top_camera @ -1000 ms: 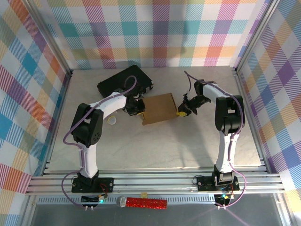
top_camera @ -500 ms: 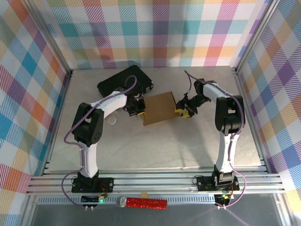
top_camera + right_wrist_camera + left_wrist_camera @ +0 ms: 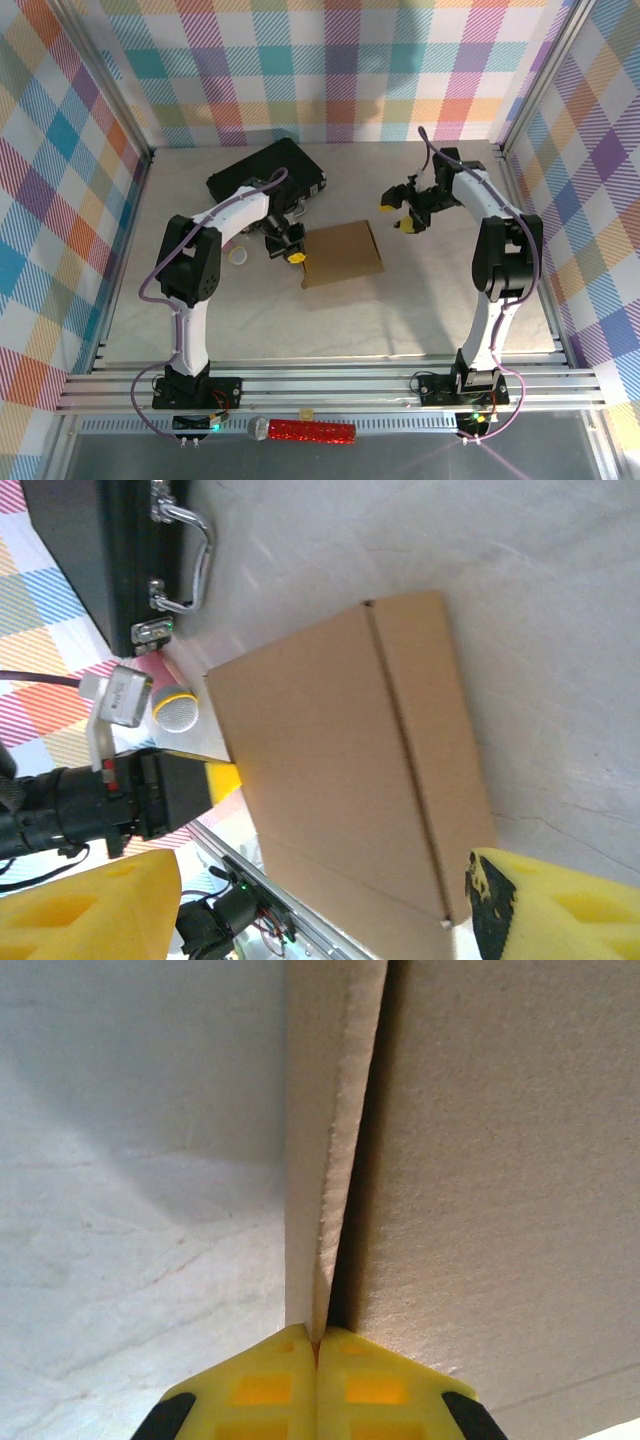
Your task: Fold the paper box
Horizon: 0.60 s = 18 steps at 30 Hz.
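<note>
The paper box (image 3: 342, 253) is a flat brown cardboard piece lying mid-table; in the right wrist view the paper box (image 3: 340, 760) shows a fold line along its length. My left gripper (image 3: 293, 256) sits at its left edge. In the left wrist view the left gripper (image 3: 318, 1338) is shut, its yellow fingertips (image 3: 260, 1385) pinching a thin cardboard flap (image 3: 335, 1140) that stands edge-on. My right gripper (image 3: 398, 212) hangs open, apart from the box's far right corner. From its own wrist, the right gripper (image 3: 320, 920) has wide-spread yellow pads (image 3: 560, 905) with nothing between them.
A black case (image 3: 265, 175) with a metal handle (image 3: 185, 560) lies behind the box at the back left. A small white round thing (image 3: 240, 258) sits left of my left gripper. A red glittery microphone (image 3: 300, 430) rests on the front rail. Checked walls enclose the table.
My right gripper has opened, let go of the box's right edge and risen just off it. The box now lies flatter and slightly nearer. My left gripper stays shut at its left edge.
</note>
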### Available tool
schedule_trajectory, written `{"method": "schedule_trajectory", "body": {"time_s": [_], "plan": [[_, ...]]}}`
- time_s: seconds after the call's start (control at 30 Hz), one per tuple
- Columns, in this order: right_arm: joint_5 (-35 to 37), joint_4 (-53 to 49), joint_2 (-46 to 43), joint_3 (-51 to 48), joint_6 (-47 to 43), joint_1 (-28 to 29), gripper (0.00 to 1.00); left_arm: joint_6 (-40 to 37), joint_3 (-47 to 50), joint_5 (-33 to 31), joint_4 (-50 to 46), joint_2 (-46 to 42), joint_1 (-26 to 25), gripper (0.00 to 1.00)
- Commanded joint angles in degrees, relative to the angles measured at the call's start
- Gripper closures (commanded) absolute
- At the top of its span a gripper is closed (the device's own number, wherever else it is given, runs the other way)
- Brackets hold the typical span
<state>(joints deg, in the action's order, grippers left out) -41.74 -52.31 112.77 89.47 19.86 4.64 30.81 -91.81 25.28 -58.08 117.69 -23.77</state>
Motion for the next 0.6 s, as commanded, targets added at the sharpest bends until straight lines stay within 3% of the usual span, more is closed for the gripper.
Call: {"method": "schedule_trajectory", "body": {"time_s": [0.0,0.33,0.57], "plan": [[-3.26,1.69,-0.27,-5.74,-1.67,-0.53,0.25,-1.88,-1.70,3.26,-6.07,1.38,1.01,1.00],[-18.66,13.73,1.61,-19.01,-1.05,-0.62,0.21,-2.34,-3.23,7.24,-7.17,2.80,2.22,1.00],[-16.51,12.75,3.66,-20.01,-2.78,0.80,0.20,-2.60,-4.23,8.42,-7.13,4.00,2.92,1.00]]}}
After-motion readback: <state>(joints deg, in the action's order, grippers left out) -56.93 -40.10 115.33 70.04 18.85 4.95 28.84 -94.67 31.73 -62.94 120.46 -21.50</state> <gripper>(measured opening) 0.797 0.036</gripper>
